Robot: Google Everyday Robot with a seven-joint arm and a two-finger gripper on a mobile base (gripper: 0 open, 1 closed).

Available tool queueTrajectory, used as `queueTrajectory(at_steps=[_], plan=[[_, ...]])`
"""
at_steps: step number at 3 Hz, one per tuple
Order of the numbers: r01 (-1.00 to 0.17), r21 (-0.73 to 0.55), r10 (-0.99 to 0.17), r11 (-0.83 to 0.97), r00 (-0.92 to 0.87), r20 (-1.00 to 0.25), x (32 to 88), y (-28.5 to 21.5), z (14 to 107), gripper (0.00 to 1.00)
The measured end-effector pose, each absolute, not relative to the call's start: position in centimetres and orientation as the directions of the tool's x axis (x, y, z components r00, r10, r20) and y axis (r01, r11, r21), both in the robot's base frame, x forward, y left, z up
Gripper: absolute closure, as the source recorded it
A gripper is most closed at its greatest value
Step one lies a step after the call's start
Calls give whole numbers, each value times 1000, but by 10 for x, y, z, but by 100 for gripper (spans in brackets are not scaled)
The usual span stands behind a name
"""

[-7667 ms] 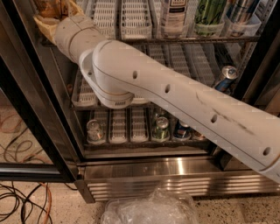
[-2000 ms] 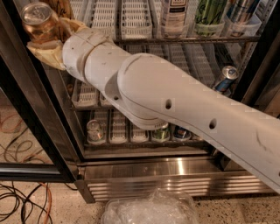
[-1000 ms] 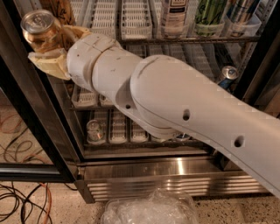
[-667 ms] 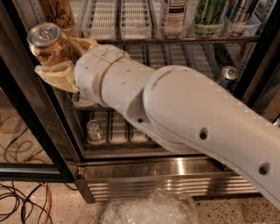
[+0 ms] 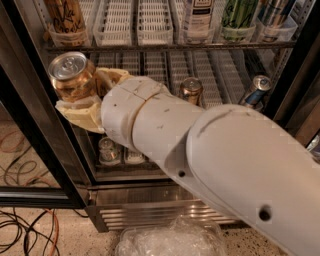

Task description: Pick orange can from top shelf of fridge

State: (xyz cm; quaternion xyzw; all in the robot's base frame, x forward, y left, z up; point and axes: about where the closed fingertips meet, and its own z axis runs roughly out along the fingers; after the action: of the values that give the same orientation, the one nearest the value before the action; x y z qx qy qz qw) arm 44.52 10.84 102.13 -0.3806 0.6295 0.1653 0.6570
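gripper (image 5: 79, 92) is clamped on the tall orange-amber drink can with a silver pull-tab lid (image 5: 70, 75). Its cream fingers (image 5: 82, 114) wrap the can's lower body, one under and one behind. The can is tilted a little, lid towards the camera.

The can is off the top shelf (image 5: 165, 46), a white slotted rack with a thin metal front rail. It hangs just below the left end of that rail, in front of the open black-framed drinks fridge (image 5: 145, 200), near its left door frame.

The thick white robot arm (image 5: 225, 160) runs from the lower right corner up to the gripper and hides most of the bottom rack.

Also there:
- a similar orange can with dark script (image 5: 65, 17) at the top shelf's left end, behind a clear end stop
- a white-labelled bottle (image 5: 197, 15) and a green can (image 5: 240, 12) towards the shelf's right end
- a short copper-brown can (image 5: 191, 90) mid-rack below, and a blue-and-silver can (image 5: 257, 90) at that rack's right edge
- silver can tops (image 5: 107, 150) on the bottom rack, left side
- a clear crumpled plastic bag (image 5: 170, 240) and dark cables (image 5: 25, 235) on the floor
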Motion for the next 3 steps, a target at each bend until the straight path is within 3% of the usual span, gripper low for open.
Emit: queueTrajectory(at_steps=[3], plan=[[-607, -258, -319, 752, 9, -948, 426, 55, 997, 100]])
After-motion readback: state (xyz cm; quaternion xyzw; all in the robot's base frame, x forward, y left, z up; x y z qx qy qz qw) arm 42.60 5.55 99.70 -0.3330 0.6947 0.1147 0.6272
